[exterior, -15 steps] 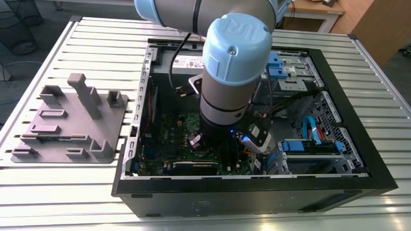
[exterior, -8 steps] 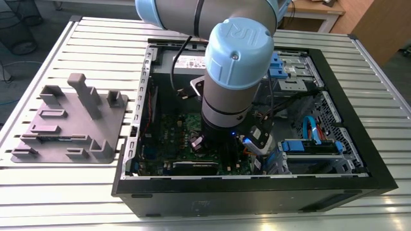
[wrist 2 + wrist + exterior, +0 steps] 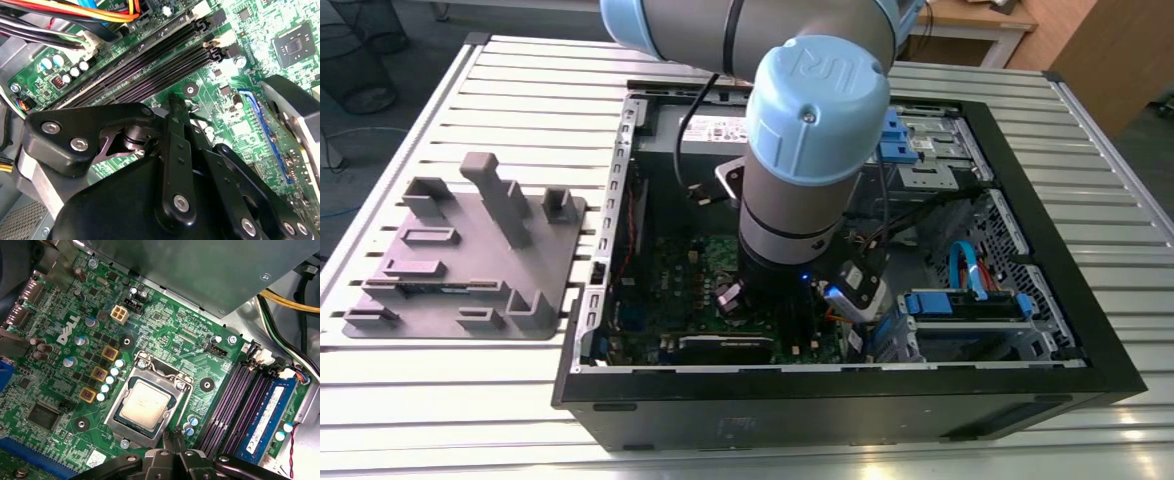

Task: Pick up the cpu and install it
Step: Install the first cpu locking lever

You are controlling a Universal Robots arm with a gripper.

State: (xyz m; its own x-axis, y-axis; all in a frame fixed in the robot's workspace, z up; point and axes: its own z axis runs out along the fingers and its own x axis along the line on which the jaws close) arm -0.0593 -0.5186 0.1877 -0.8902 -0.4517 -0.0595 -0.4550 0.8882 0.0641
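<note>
Inside the open computer case (image 3: 854,385), my arm (image 3: 807,150) reached straight down over the green motherboard (image 3: 674,270), with my hand (image 3: 781,300) low above the board near the cpu socket. The case lay on its side on a ribbed metal surface (image 3: 454,400). To the exterior view's left of the case sat a grey fixture tray (image 3: 460,250) with upright posts, well apart from my hand.

The cpu (image 3: 145,403) was seated in its socket on the motherboard, its silvery-beige lid facing up and lying flat and square within the recess. The dark metal socket frame (image 3: 175,380) surrounded it on the visible sides. I could not tell whether the frame was latched down.

My hand (image 3: 172,450) hovered just beside the socket's near edge in the first wrist view, its black fingers (image 3: 170,440) drawn close together with nothing between them. It was clenched and held no part. In the second wrist view the hand (image 3: 177,107) showed a narrow black finger (image 3: 177,145) pointing toward the board just beside the empty memory slots (image 3: 150,60).

One blue memory stick (image 3: 265,415) stood in the outermost slot, next to the empty purple-black slots (image 3: 227,400). Bundled orange, red and black cables (image 3: 75,15) ran past the slots' far side. Blue drive brackets (image 3: 961,305) occupied the case's side toward the exterior view's right.
</note>
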